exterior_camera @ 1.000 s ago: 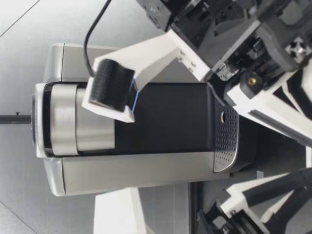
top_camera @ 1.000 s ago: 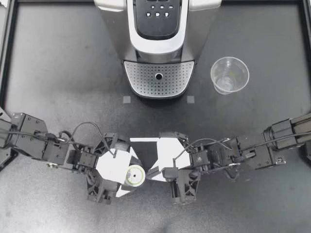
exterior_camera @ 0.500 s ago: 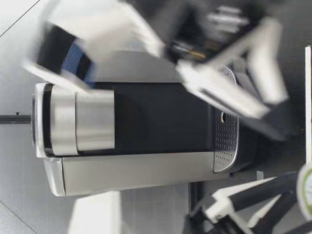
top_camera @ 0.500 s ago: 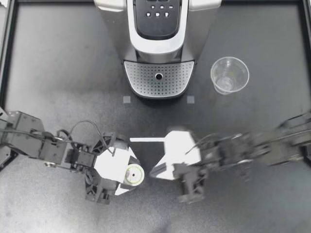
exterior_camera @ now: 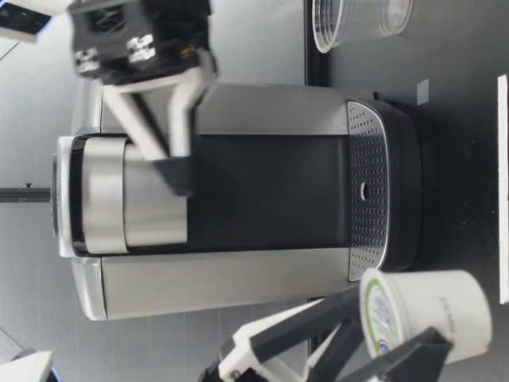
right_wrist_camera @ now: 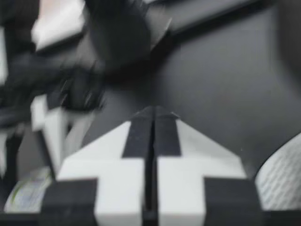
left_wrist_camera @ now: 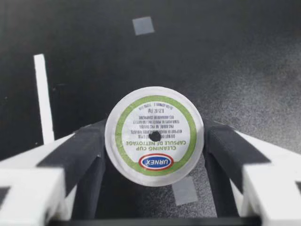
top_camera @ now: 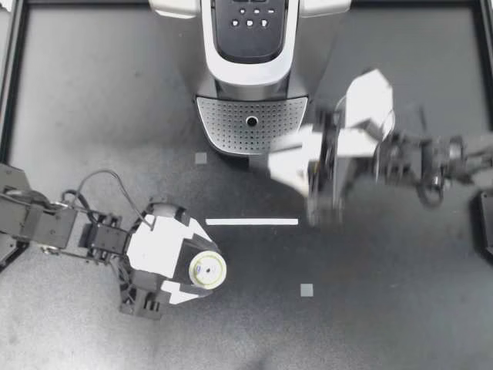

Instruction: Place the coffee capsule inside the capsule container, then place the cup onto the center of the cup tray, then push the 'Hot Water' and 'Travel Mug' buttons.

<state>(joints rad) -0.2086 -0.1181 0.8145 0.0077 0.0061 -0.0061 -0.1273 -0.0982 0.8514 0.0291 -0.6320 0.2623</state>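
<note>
- My left gripper (top_camera: 202,271) is clamped on the coffee capsule (top_camera: 207,270), one finger on each side; the capsule is upright with its foil lid up, near the white tape line (top_camera: 251,222) on the table (top_camera: 92,116) and well apart from the coffee machine (top_camera: 250,69)
- In the left wrist view the dark pads (left_wrist_camera: 82,150) press the capsule from two sides; the lid has a small hole at its centre
- My right gripper (top_camera: 286,166) is blurred, near a front corner of the cup tray (top_camera: 252,123); the right wrist view shows its fingers (right_wrist_camera: 136,136) pressed together with nothing between them
- In the low view its dark tips hang before the machine's silver upper part; contact cannot be told
- The clear plastic cup (exterior_camera: 362,20) stands upright on the table beside the machine, off the tray
</note>
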